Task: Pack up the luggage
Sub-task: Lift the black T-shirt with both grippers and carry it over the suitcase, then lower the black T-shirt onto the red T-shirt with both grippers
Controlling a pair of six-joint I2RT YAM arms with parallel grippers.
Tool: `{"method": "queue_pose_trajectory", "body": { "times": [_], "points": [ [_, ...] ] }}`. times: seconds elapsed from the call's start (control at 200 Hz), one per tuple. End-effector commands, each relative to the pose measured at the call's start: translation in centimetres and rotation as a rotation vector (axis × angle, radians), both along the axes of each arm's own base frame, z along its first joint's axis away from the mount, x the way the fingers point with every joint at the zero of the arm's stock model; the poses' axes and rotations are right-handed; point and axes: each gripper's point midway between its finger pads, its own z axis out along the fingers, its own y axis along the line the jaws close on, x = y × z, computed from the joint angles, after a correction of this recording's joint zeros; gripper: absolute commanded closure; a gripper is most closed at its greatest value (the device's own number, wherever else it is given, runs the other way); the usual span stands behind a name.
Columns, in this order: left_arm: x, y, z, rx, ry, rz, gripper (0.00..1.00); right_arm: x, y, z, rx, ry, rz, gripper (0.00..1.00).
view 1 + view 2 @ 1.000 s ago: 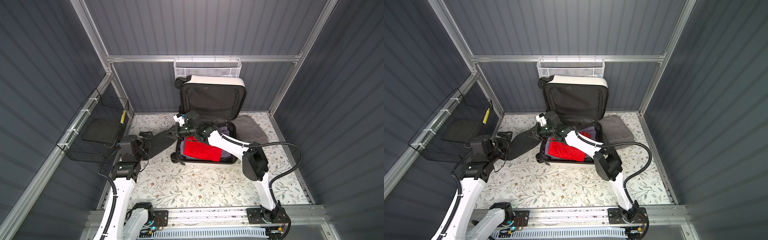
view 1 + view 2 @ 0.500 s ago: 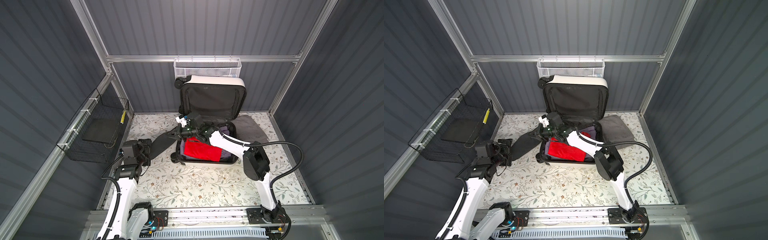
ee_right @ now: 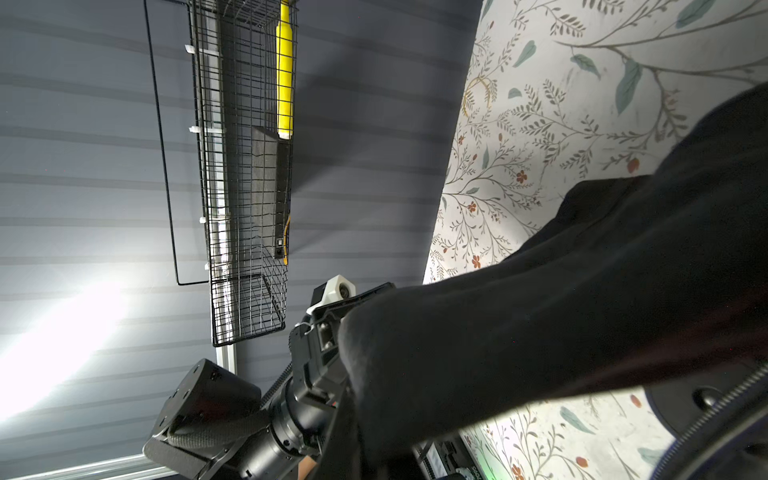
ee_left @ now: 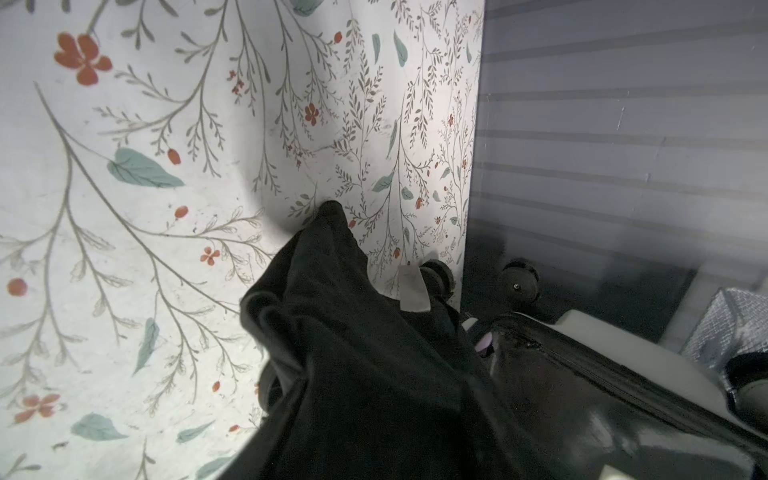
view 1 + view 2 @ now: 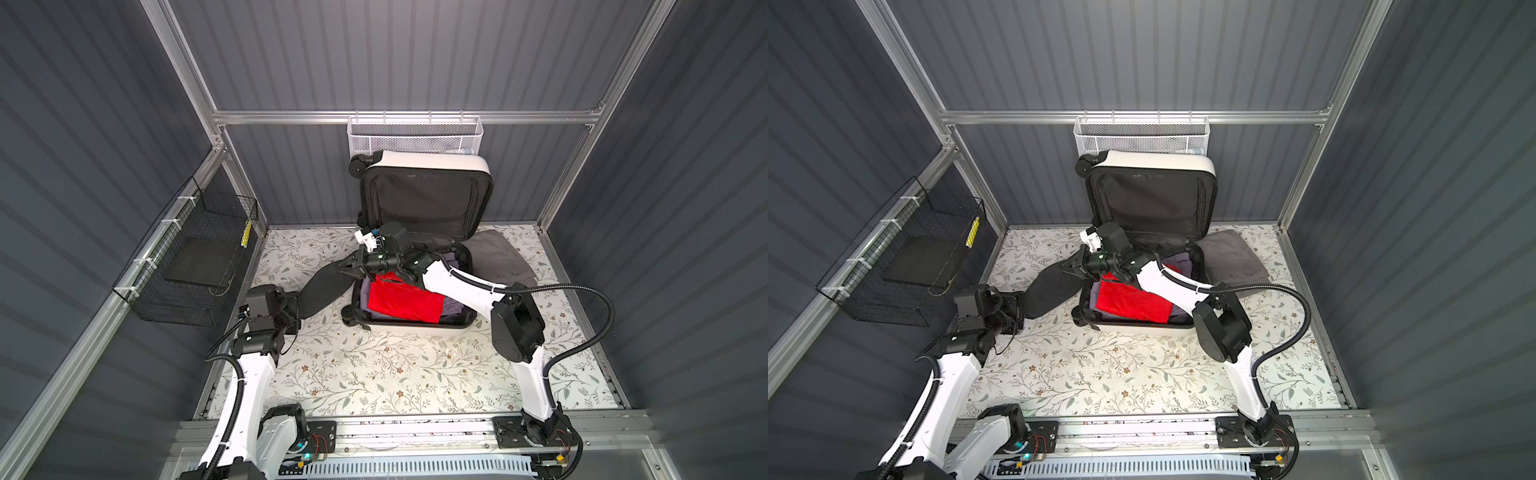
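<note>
Two arms share one black cloth (image 5: pixel 322 286), stretched between them above the table (image 5: pixel 374 374). Starting at the left, past the black wire basket (image 5: pixel 187 266) on the wall, your left fingers (image 5: pixel 296 301) sit at the cloth's lower end. It drapes over them, so the views do not show whether they grip it. Your right fingers (image 5: pixel 353 269) are closed on the upper end, at the left rim of the suitcase (image 5: pixel 432 160). That suitcase lies open at the back middle, lid upright, red cloth (image 5: pixel 403 299) inside. A grey towel (image 5: pixel 503 257) lies just beside it on the right.
</note>
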Motion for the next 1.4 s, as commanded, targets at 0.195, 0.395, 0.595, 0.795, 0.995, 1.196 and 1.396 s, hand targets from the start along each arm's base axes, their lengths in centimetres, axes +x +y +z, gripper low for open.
{"method": "queue_pose_trajectory", "body": {
  "times": [0.195,0.395,0.595,0.795,0.995,1.196,1.396],
  "points": [
    [2.5,-0.6,6.1,0.023,-0.122,-0.087,1.0,-2.0,-1.3,8.8,0.149,-0.144,0.061,1.0],
    [4.6,-1.7,12.1,0.059,-0.214,-0.193,1.0,-2.3,-3.0,12.5,0.187,-0.187,0.053,1.0],
    [6.5,-2.5,17.9,0.054,-0.328,-0.243,1.0,-1.8,-5.7,15.4,0.212,-0.223,0.011,1.0],
    [8.1,-4.1,20.4,0.043,-0.393,-0.273,1.0,-0.8,-8.9,16.3,0.204,-0.236,-0.053,1.0],
    [9.6,-8.3,20.3,0.041,-0.411,-0.341,1.0,0.4,-12.3,15.3,0.176,-0.231,-0.117,1.0],
    [10.7,-11.8,19.9,0.034,-0.42,-0.382,1.0,1.5,-15.8,14.3,0.151,-0.225,-0.184,1.0],
    [12.2,-15.3,19.5,0.031,-0.43,-0.437,1.0,3.0,-18.8,12.7,0.121,-0.208,-0.235,1.0]
  ]
}}
